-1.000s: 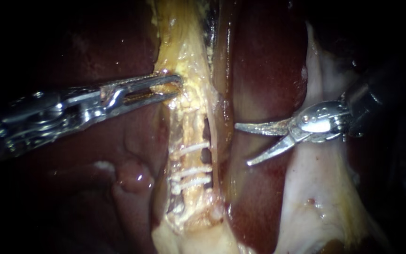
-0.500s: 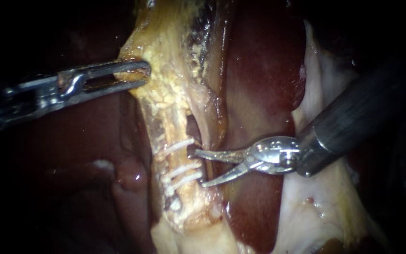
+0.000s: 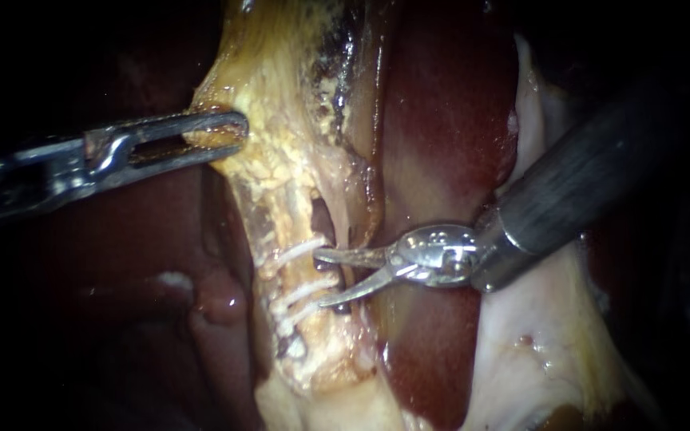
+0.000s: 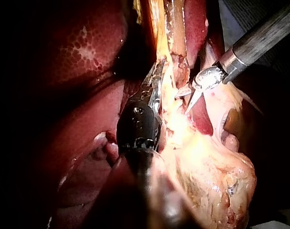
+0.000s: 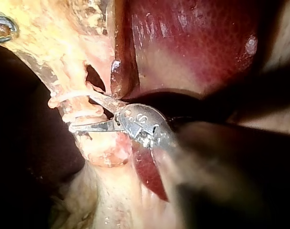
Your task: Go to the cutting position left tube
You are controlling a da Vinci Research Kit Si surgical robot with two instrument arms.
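There, our right instrument [image 3: 319, 279] lay nearer, jaws parted, tips just beside the left tube [image 3: 281, 239], which ran up the endoscope view across their line, level with its clips [image 3: 301, 289]. Our left instrument [image 3: 233, 134] clamped yellow tissue [image 3: 273, 160] higher up.

In the endoscope view the light is thrown from the camera's side onto the middle of the scene. The yellow tissue [image 3: 281, 160] is lit brightest and the liver [image 3: 433, 120] is shown in deep red, while the far left and far right are lost in darkness. Glare is caught on the steel of the left instrument [image 3: 237, 132] and the right instrument [image 3: 321, 279]. Small wet highlights are scattered over the liver. In the left wrist view, the liver beside the left instrument is partly left in shadow.
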